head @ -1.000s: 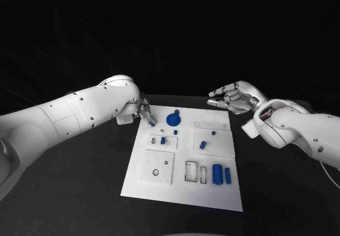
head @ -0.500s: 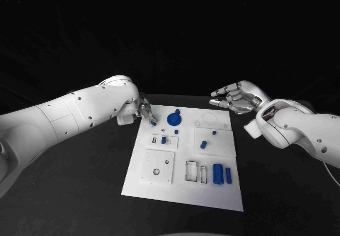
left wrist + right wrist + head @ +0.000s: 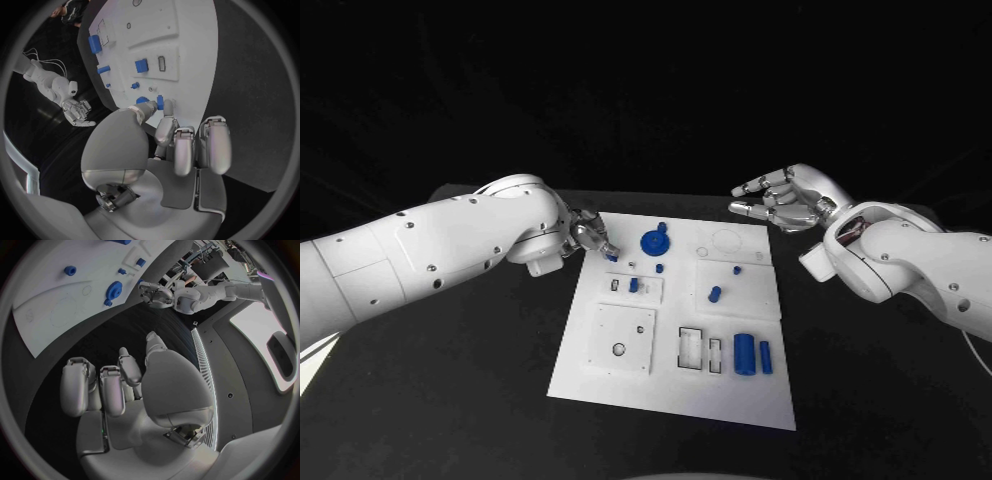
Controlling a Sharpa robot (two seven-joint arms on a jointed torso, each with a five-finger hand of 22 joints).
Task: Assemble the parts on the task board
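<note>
Part: you see a small blue plastic peg point(image 3: 610, 256) point(image 3: 160, 102) at the far left corner of the flat white task board point(image 3: 625, 375) point(image 3: 194, 45)
Left hand point(image 3: 589, 236) point(image 3: 164, 134): pinches that peg
Right hand point(image 3: 782, 200) point(image 3: 119, 385): empty, loosely curled; held above the black table point(image 3: 473, 400) beyond the board's far right corner

The left hand point(image 3: 589, 236) covers much of a small blue part point(image 3: 160, 102) at the task board point(image 3: 625, 375) corner.

You are looking at a robotics lab or test cell. A black table point(image 3: 473, 400) stands against a dark backdrop, carrying a white task board point(image 3: 733, 395) with cut-out slots and small blue parts point(image 3: 744, 354). Two white arms point(image 3: 430, 250) work over it, and the right wrist view shows pale panelled walls point(image 3: 250, 340).
</note>
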